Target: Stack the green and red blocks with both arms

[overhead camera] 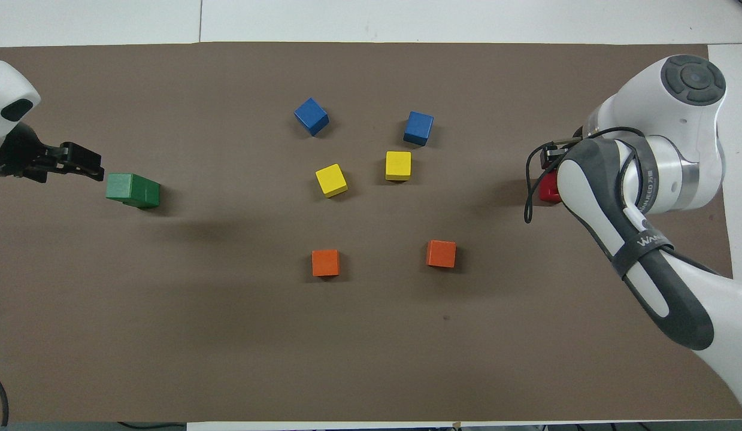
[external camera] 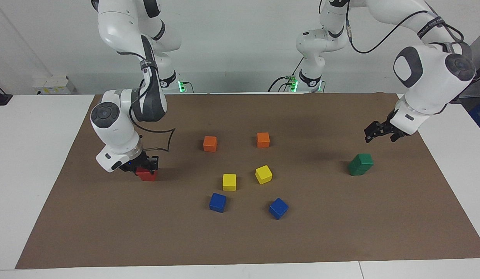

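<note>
A plain white wall [external camera: 232, 35] is running along the robots' end of a white table [external camera: 34, 155], its lower band lying in grey shadow, and even, diffuse light is falling over the whole scene. A large matte brown paper sheet [external camera: 240, 240] is covering most of the tabletop, leaving white margins showing around it. Small green indicator lights [external camera: 181, 85] are glowing at the table's wall edge, and a pale rectangular box [external camera: 54, 85] is sitting against the wall toward the right arm's end.

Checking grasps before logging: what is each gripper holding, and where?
The right gripper is at the red block; a grip cannot be told, nor whether the block is raised. The left gripper holds nothing.
</note>
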Tool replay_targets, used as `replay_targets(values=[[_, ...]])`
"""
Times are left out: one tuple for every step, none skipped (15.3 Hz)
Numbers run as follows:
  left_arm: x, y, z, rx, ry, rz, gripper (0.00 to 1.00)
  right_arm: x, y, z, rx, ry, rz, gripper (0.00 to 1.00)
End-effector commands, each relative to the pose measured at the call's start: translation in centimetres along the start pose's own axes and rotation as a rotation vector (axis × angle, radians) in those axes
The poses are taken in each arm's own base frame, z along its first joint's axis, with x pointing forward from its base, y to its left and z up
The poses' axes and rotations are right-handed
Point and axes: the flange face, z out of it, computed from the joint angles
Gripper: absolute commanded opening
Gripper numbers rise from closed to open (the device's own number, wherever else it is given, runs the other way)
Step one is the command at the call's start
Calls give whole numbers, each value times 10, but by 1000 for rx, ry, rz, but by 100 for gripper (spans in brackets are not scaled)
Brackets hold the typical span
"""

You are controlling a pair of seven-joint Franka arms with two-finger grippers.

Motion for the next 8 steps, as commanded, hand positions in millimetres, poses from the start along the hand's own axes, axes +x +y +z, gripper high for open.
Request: replay_targets(values=[[-37, 6, -38, -7, -9, -19, 100, -16, 12, 5, 9, 46, -8, 0], [-42, 7, -43, -8, -12, -20, 100, -15, 12, 8, 9, 77, -5, 0], [-43, 13, -43, -6, -20, -19, 100, -13, 12, 8, 9, 88, 1, 0], [-45, 16, -44, -4, -17, -32, 100, -12, 11, 9, 11, 91, 13, 0], [-44, 15, -41, -6, -9, -55, 100, -12, 12, 9, 12, 89, 50, 0], [-41, 18, -42, -5, 0, -59, 100, -13, 11, 10, 13, 78, 94, 0], [-41, 15, -43, -7, -3, -65, 100, -14, 9, 11, 14, 67, 118, 0], [-40, 15, -42, -8, -8, -65, 100, -15, 11, 11, 13, 60, 124, 0]])
